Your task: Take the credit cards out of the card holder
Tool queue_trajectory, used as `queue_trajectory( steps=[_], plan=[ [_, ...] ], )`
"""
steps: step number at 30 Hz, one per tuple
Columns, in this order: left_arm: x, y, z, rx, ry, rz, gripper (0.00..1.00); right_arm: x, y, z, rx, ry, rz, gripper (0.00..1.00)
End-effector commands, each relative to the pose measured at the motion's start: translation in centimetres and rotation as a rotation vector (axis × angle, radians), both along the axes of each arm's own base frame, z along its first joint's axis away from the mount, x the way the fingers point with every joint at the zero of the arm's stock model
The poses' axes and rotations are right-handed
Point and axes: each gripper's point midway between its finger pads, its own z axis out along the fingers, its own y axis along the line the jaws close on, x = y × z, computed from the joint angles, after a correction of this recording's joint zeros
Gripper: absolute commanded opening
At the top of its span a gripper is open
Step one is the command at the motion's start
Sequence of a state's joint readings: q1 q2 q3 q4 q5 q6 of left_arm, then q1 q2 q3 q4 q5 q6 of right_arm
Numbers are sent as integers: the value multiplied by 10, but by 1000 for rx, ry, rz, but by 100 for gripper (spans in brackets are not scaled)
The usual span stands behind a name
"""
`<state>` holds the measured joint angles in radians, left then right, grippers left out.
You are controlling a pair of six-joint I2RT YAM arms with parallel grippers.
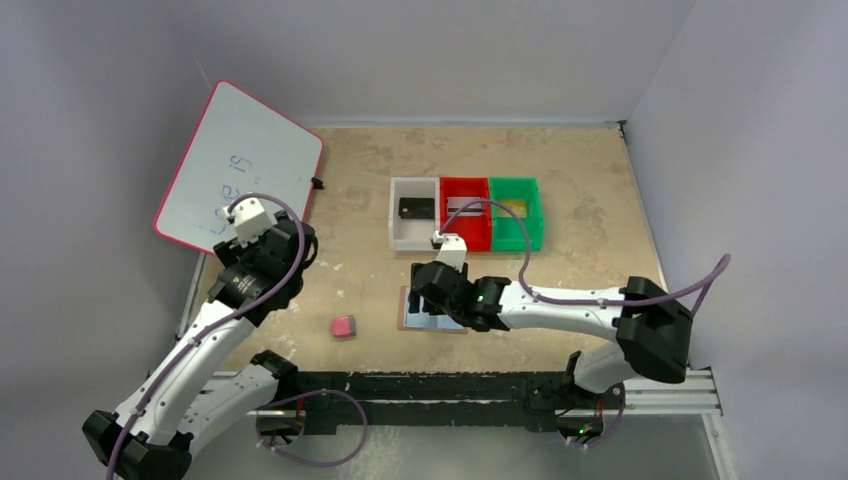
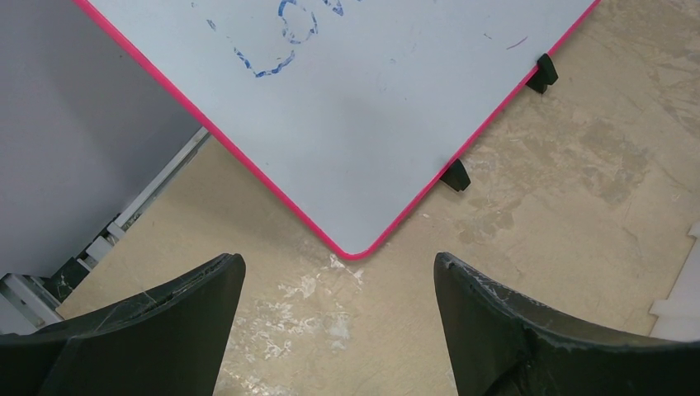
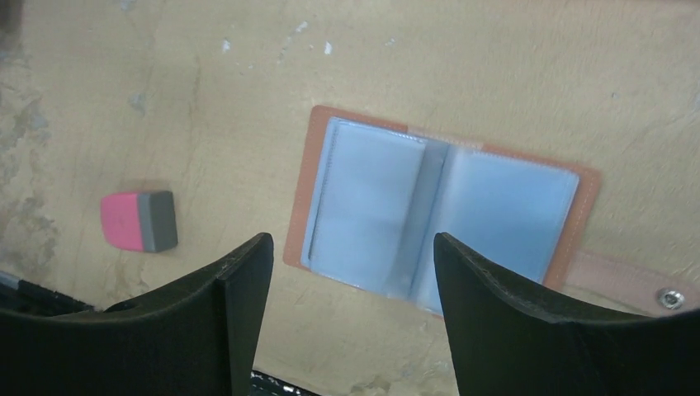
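The card holder (image 3: 437, 214) lies open and flat on the table, tan leather with pale blue sleeves that look empty and a snap tab (image 3: 636, 285) at its right. In the top view it (image 1: 418, 320) is partly hidden under my right gripper (image 1: 432, 300). My right gripper (image 3: 353, 247) is open and empty, hovering above the holder. A black card (image 1: 415, 208) lies in the white bin, a silver-grey card (image 1: 462, 208) in the red bin, a gold card (image 1: 513, 207) in the green bin. My left gripper (image 2: 338, 264) is open and empty, far left by the whiteboard.
White (image 1: 400, 235), red (image 1: 466, 238) and green (image 1: 518, 238) bins stand in a row behind the holder. A pink-and-grey eraser (image 1: 343, 326) lies left of the holder, also in the right wrist view (image 3: 139, 220). A pink-edged whiteboard (image 1: 240, 165) leans at the back left.
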<state>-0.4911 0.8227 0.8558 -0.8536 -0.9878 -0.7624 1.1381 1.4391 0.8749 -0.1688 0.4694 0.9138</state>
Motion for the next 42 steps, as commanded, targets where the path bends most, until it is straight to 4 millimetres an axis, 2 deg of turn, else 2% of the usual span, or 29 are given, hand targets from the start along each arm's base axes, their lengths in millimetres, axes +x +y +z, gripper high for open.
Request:
queue_trajectory(
  steps=[1,4,9,14,15,29,34,39,42],
  plan=[
    [6,-2,9,-5,-22,-5,86,6,0,-7,29,19,-176,72],
    [6,-2,8,-2,-18,-4,86,3,4,-20,15,43,-168,69],
    [7,-2,6,3,-10,-3,85,2,19,-26,14,51,-123,69],
    [8,-3,4,9,0,-3,85,2,17,-42,-55,62,-115,70],
    [9,-3,4,10,1,-2,85,5,25,-35,-40,55,-113,70],
    [9,-4,2,16,15,-5,85,3,10,-69,-176,83,-153,66],
    [10,-4,1,15,19,-8,84,2,8,-74,-186,87,-159,61],
    [10,-4,0,15,19,-8,84,1,8,-75,-185,90,-158,52],
    [10,-5,0,15,20,-10,84,1,7,-76,-193,90,-165,51]
  ],
)
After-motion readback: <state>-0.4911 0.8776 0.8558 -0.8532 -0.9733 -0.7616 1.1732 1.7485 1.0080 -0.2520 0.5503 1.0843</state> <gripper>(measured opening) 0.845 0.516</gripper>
